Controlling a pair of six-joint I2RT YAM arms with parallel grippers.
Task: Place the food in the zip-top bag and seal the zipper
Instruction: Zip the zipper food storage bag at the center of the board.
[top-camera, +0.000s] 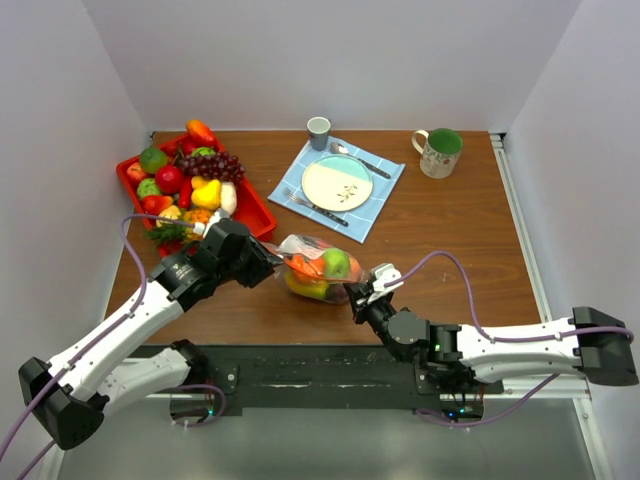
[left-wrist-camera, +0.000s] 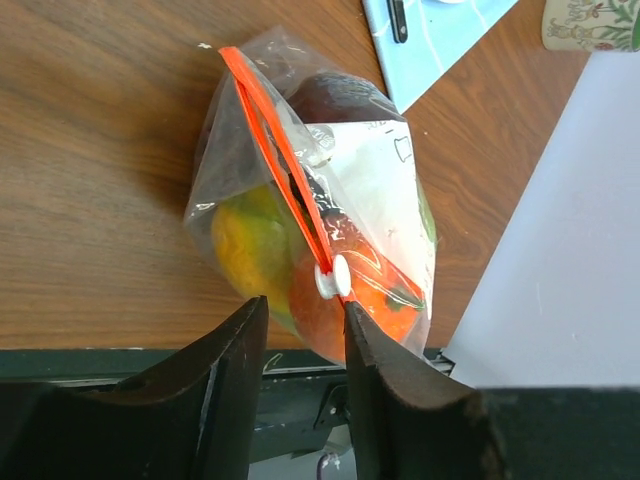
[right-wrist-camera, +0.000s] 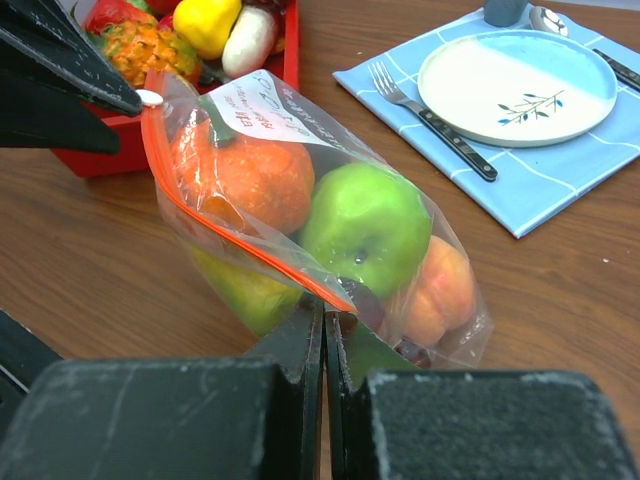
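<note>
Upper left of the overhead view, the red tray (top-camera: 260, 207) holds loose food (top-camera: 207, 192). Moving right, the left fingers (left-wrist-camera: 235, 380) stand apart, straddling the white slider (left-wrist-camera: 335, 277) end of the zip-top bag (top-camera: 320, 262), which is held up at centre frame. The zipper (left-wrist-camera: 285, 180) shows a dark slit between its orange-red strips above the slider. Inside: an orange piece (right-wrist-camera: 245, 170), a green apple (right-wrist-camera: 365, 225), a peach (right-wrist-camera: 440, 290). At the bag's right end, the right fingers (right-wrist-camera: 300, 345) are pressed tight together, pinching the bag's corner. Upper right, a plate (top-camera: 337, 183) on a blue napkin (top-camera: 385, 190), then a mug (top-camera: 438, 152).
</note>
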